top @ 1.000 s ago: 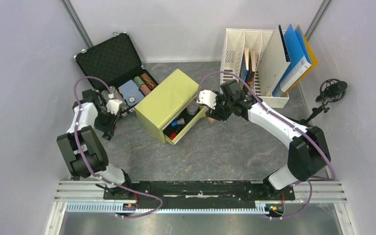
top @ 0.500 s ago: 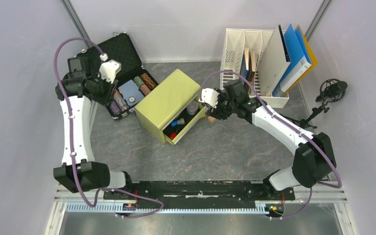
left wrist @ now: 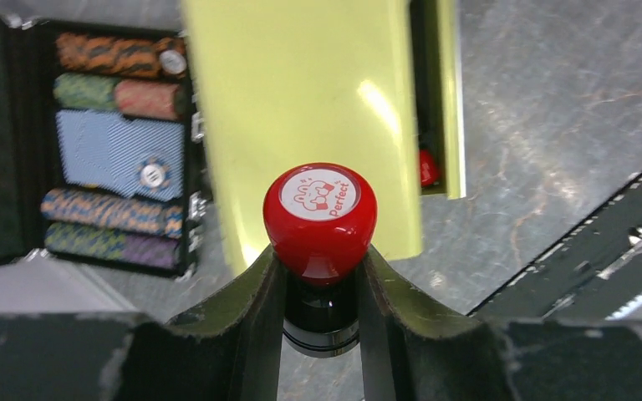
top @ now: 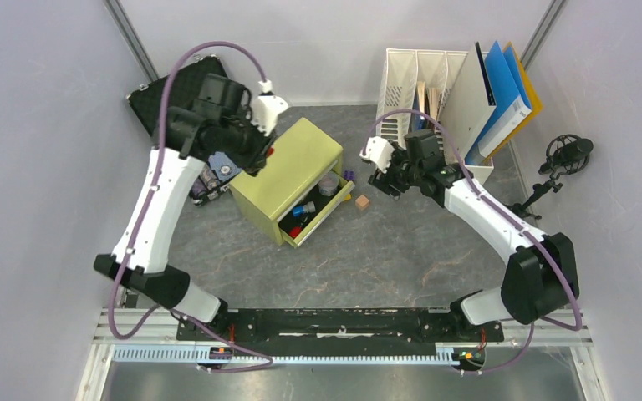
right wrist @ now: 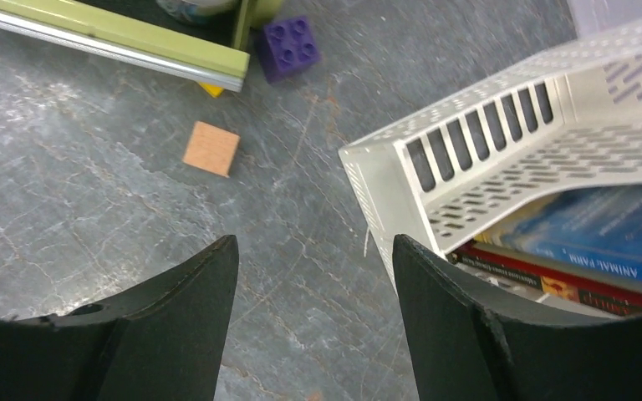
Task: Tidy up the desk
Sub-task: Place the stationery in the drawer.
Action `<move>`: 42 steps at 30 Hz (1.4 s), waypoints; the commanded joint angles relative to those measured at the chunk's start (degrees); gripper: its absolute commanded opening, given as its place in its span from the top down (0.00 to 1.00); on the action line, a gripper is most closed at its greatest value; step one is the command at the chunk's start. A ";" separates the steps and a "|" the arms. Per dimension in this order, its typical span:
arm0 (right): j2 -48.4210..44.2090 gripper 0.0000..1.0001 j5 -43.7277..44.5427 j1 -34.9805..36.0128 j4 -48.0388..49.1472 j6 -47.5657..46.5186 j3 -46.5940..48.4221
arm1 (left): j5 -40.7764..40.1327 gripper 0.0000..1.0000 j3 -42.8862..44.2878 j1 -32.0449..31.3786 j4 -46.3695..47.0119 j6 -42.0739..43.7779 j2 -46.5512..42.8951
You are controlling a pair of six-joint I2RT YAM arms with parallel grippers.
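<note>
The dark grey veined desk carries everything. My left gripper is shut on a red-topped black stamp and holds it high above the yellow-green drawer cabinet, whose top shows in the middle of the left wrist view. The cabinet's drawer is open with small items inside. My right gripper is open and empty over bare desk, beside the white file rack. A small brown block and a purple toy brick lie on the desk by the drawer's corner.
An open black case of poker chips and cards sits at the back left. The white file rack with books and blue and yellow folders stands at the back right. A microphone stands at the right edge.
My left arm has risen from beside the black case and swung right over the cabinet with the stamp. My right gripper has drawn back a little from the drawer toward the file rack.
</note>
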 commanded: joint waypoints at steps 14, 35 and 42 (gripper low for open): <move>-9.44 0.26 -5.71 -16.52 9.42 5.75 -9.72 | 2.33 0.66 4.03 -17.73 11.05 -17.46 17.40; -10.17 0.26 -13.49 -22.22 12.92 5.75 -17.87 | -12.90 0.64 -7.71 -23.85 20.02 -18.81 30.25; -9.28 0.25 -15.74 -22.41 12.57 5.20 -18.36 | -20.11 0.63 -12.07 -24.03 25.85 -17.91 29.62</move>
